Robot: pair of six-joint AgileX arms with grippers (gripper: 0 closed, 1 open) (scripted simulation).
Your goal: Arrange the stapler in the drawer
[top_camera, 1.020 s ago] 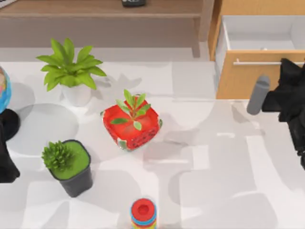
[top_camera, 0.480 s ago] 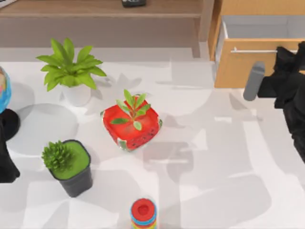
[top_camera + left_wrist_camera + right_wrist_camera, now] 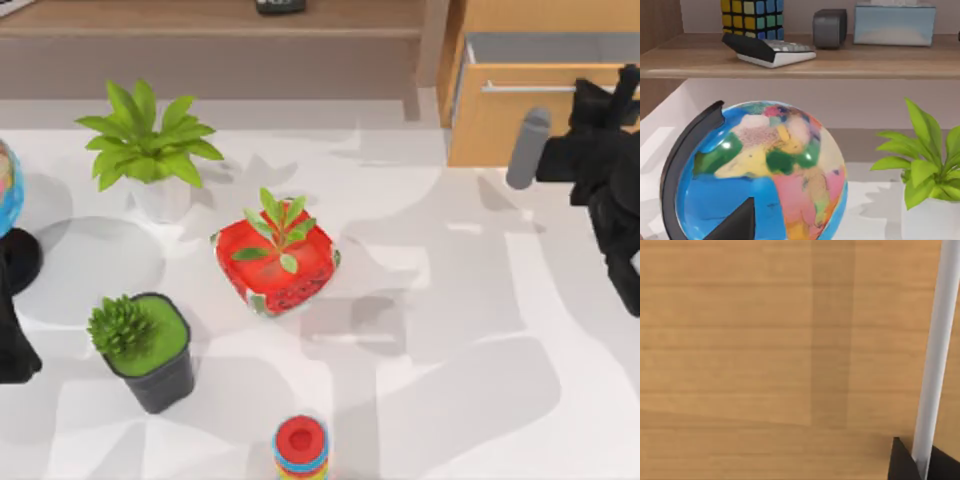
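Right hand [image 3: 590, 125] at upper right of frame against drawer [image 3: 510, 125] front, pinching handle [image 3: 525, 87]; drawer nearly closed; grey cylinder [image 3: 527, 148] just left of hand.

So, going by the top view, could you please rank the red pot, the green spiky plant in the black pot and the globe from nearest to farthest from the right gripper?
From the right gripper, at the drawer on the table's right:
1. Red pot, mid-table.
2. Spiky plant in the black pot, lower left.
3. Globe, at the left edge.
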